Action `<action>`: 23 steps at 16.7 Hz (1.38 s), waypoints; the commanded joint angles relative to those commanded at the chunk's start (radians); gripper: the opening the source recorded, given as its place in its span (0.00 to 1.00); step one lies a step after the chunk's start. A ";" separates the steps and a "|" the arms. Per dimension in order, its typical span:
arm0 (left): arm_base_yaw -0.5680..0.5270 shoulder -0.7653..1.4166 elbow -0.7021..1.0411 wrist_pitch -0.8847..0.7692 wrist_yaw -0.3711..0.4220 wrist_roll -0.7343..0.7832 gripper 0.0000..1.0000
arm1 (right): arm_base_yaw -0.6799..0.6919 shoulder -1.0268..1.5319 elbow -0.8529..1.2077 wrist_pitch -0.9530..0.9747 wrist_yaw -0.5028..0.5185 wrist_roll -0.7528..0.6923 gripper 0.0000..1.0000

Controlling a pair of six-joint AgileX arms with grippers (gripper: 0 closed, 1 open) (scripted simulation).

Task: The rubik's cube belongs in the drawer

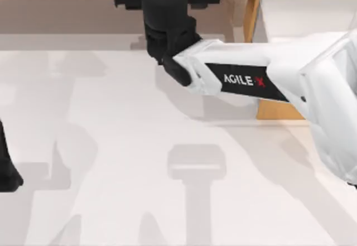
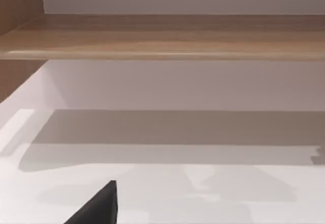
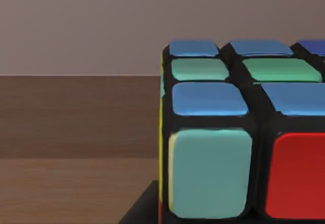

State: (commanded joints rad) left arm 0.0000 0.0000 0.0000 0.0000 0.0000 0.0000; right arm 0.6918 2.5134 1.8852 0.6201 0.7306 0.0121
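Top view: right arm reached across to long brown shelf (image 1: pixel 67 0) at table's back; right gripper (image 1: pixel 167 0) there, beside drawer (image 1: pixel 279 109). Left gripper (image 1: pixel 8 173) parked at left edge. Right wrist view: rubik's cube (image 3: pixel 238 132) close against camera, over shelf; whether gripped, cannot tell.

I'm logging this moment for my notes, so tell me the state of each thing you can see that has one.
rubik's cube: on the wooden shelf, close before the right wrist camera, not in the drawer.
drawer: pulled open at the table's right, white inside showing.
right hand: reached over the wooden shelf at the back; fingers hidden.
left hand: parked at the table's left edge.
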 joint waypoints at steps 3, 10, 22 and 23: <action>0.000 0.000 0.000 0.000 0.000 0.000 1.00 | 0.000 0.000 0.000 0.000 0.000 0.000 0.00; 0.000 0.000 0.000 0.000 0.000 0.000 1.00 | 0.016 -0.050 -0.046 -0.004 0.011 0.002 0.00; 0.000 0.000 0.000 0.000 0.000 0.000 1.00 | 0.028 -0.106 -0.070 -0.013 -0.012 0.024 0.00; 0.000 0.000 0.000 0.000 0.000 0.000 1.00 | 0.033 -0.116 -0.063 -0.020 -0.036 0.037 0.00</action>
State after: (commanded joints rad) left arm 0.0000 0.0000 0.0000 0.0000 0.0000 0.0000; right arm 0.7250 2.3970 1.8224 0.5998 0.6944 0.0488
